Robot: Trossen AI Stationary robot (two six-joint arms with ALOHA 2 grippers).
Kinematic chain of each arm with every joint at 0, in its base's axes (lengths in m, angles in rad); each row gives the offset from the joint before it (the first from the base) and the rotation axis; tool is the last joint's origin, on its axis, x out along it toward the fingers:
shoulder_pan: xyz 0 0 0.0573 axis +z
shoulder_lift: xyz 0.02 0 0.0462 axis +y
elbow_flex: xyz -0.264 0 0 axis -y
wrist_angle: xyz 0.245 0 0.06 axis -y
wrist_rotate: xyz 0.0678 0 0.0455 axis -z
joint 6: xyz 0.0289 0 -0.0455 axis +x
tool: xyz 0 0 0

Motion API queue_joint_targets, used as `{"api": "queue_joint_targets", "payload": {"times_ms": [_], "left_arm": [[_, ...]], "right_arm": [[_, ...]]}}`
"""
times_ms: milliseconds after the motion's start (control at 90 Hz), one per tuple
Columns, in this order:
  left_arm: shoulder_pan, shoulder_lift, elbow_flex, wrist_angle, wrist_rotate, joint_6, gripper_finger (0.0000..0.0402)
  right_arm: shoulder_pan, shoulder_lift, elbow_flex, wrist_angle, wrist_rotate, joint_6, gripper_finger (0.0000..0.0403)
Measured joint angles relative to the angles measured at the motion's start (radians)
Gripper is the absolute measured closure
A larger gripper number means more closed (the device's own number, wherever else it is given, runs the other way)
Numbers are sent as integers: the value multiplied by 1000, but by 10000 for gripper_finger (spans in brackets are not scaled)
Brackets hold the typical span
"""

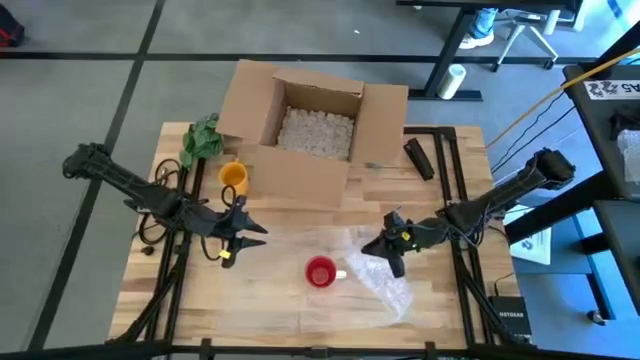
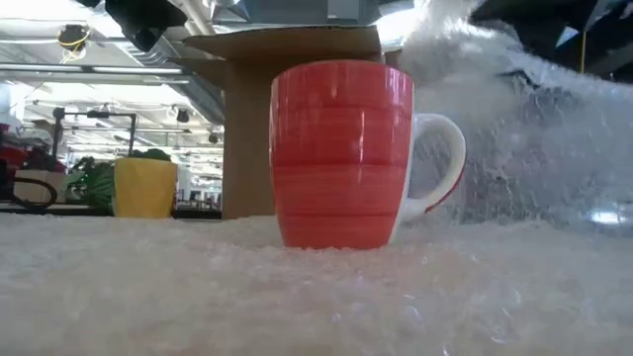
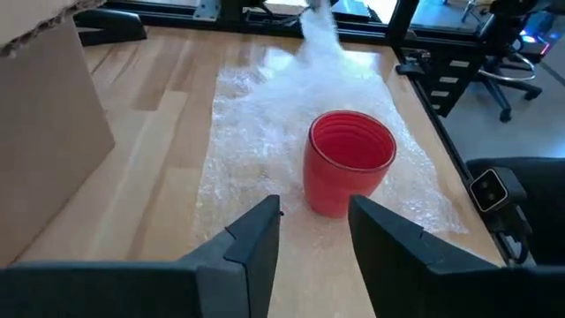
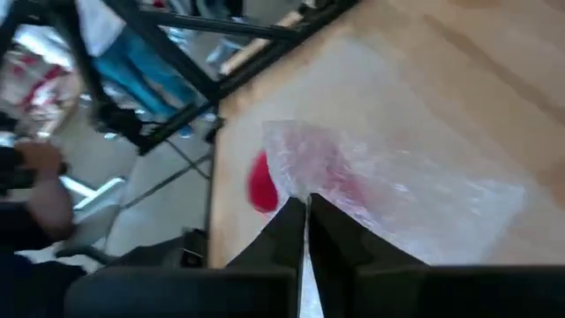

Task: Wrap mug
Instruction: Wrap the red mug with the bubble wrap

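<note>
Right gripper (image 1: 392,247) sits over the right half of the wooden surface (image 1: 290,310), fingers pinched together on an edge of the clear bubble wrap (image 1: 375,275). Its wrist view shows the two dark fingers meeting on the film, which is lifted off the wood and drapes in front of the red mug (image 4: 259,185). The low view shows the raised wrap as a hazy wall just right of the mug handle.

Left gripper (image 1: 235,240) hangs over the left-centre of the surface, near the wrap's left edge. Fingers (image 3: 256,243) parted, nothing between them, pointed toward the mug but apart from it.

Red mug (image 1: 321,272) stands upright on the flat part of the bubble wrap, toward the front middle of the surface, between the two grippers. White handle turned toward the right gripper. Interior looks empty in the left wrist view.

Open cardboard box (image 1: 310,125) at the back centre, filled with pale packing material. Yellow cup (image 1: 233,176) just left of the box front, upright. Green crumpled item (image 1: 203,140) behind it at the box's left corner. Black oblong object (image 1: 418,158) lies right of the box.
</note>
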Motion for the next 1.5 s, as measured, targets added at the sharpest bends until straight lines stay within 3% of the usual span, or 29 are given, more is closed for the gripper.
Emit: {"api": "queue_joint_targets", "payload": {"times_ms": [256,833,1144,1500], "left_arm": [[0,25,0,0,-24,4,280],[0,34,0,1,-32,33,280],[0,34,0,-2,-32,34,280],[0,34,0,1,-32,35,280]], "right_arm": [[-4,113,106,13,-64,-52,403],[-147,430,406,-12,-370,-200,403],[-158,444,536,-42,-451,-294,403],[-158,444,542,-74,-458,-287,403]]}}
